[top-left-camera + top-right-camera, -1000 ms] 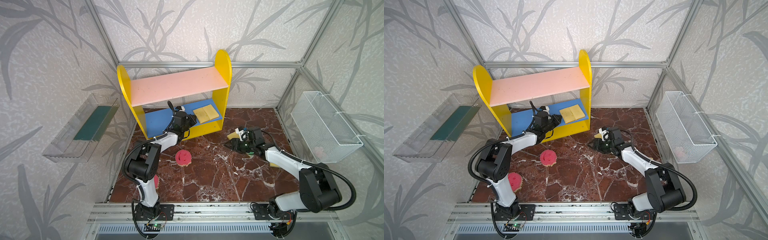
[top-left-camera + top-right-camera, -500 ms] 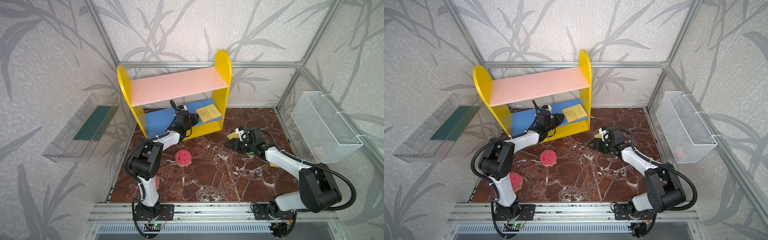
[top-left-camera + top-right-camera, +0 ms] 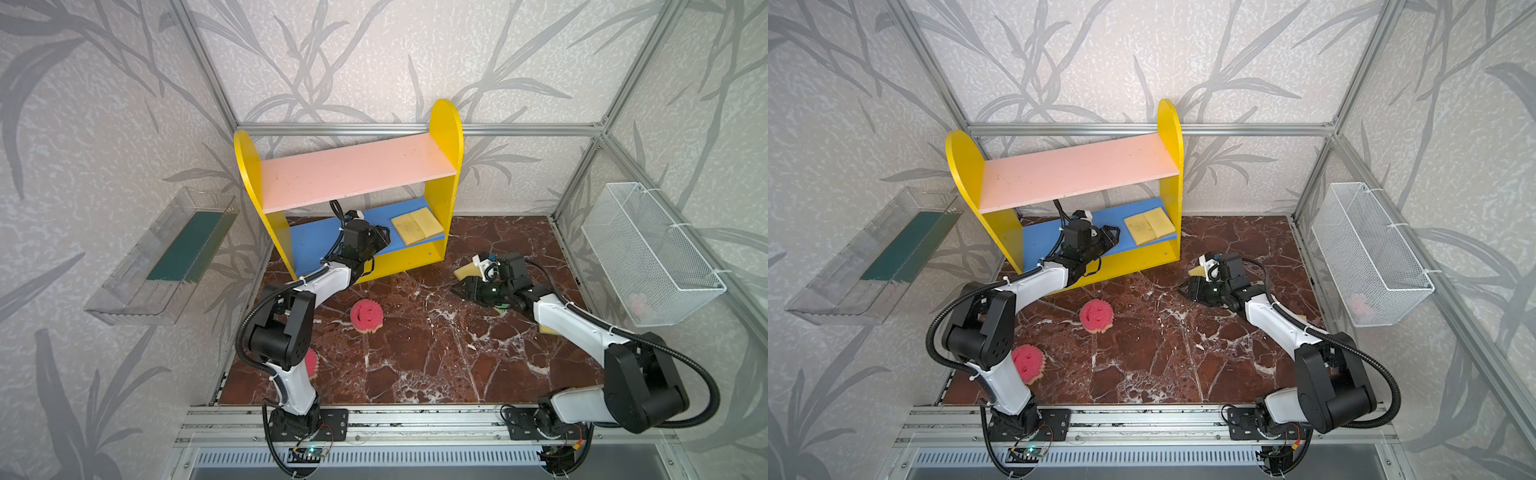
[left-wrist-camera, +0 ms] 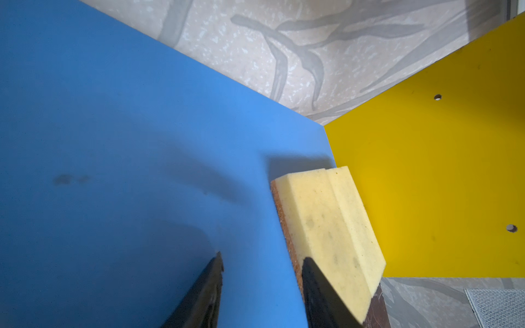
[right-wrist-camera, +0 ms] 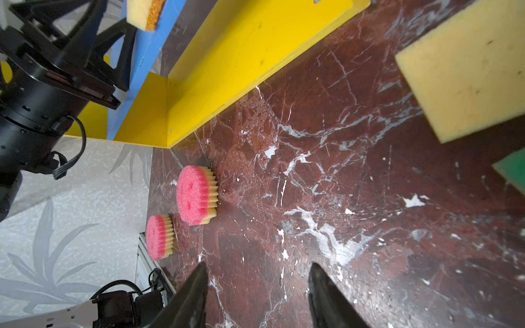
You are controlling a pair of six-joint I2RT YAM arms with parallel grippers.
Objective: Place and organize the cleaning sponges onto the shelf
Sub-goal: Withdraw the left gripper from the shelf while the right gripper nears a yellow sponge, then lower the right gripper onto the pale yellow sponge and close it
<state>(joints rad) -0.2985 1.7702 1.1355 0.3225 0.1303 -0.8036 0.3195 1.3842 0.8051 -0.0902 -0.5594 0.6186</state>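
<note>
Bright, even light; soft shadows

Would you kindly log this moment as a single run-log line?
left gripper: open, over blue shelf board | two yellow sponges: shelved | right gripper: open, empty | pink sponges: on floor

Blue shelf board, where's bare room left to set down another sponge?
The blue board is bare from the left yellow panel to the left tool. The right end is crowded: two yellow sponges sit against the right panel. The pink board is bare throughout.
</note>
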